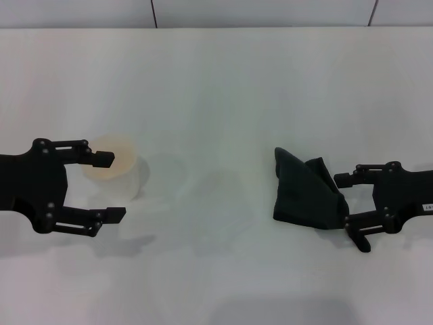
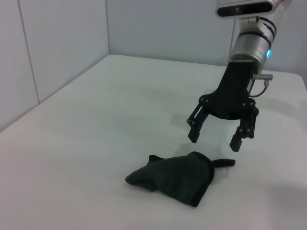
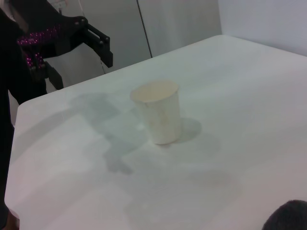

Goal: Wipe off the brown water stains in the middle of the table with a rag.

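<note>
The dark rag [image 1: 306,193] lies crumpled on the white table [image 1: 216,81], right of the middle; in the left wrist view the rag [image 2: 175,177] shows a narrow tail. My right gripper [image 1: 352,210] hangs open just off the rag's right edge, not touching it, and the left wrist view shows that gripper [image 2: 216,136] raised above the tabletop. The brown water stains show only as a very faint tint [image 1: 218,181] at the table's middle. My left gripper [image 1: 108,186] is open at the left, holding nothing.
A white paper cup [image 1: 116,168] with an orange-tinted inside stands upright by the left gripper; the right wrist view shows the cup [image 3: 158,117] apart from that gripper [image 3: 81,48]. Wall panels rise behind the table's far edge.
</note>
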You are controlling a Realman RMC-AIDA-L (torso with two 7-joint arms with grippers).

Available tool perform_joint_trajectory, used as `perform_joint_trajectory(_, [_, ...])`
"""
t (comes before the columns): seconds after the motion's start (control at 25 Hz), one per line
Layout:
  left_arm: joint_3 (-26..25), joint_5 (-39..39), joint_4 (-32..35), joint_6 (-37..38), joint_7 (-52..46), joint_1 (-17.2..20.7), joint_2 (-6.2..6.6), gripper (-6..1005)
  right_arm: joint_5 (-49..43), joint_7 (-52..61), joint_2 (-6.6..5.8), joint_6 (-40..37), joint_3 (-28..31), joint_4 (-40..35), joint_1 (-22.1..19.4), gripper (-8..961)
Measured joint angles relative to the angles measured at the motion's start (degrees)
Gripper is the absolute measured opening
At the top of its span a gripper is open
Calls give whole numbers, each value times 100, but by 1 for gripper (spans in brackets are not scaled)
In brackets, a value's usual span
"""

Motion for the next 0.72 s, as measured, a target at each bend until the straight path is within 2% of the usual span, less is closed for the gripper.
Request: perform_joint_trajectory(0.72, [0, -18, 9, 7, 2, 46, -12, 861, 0, 0, 23, -33, 141, -23, -41, 830])
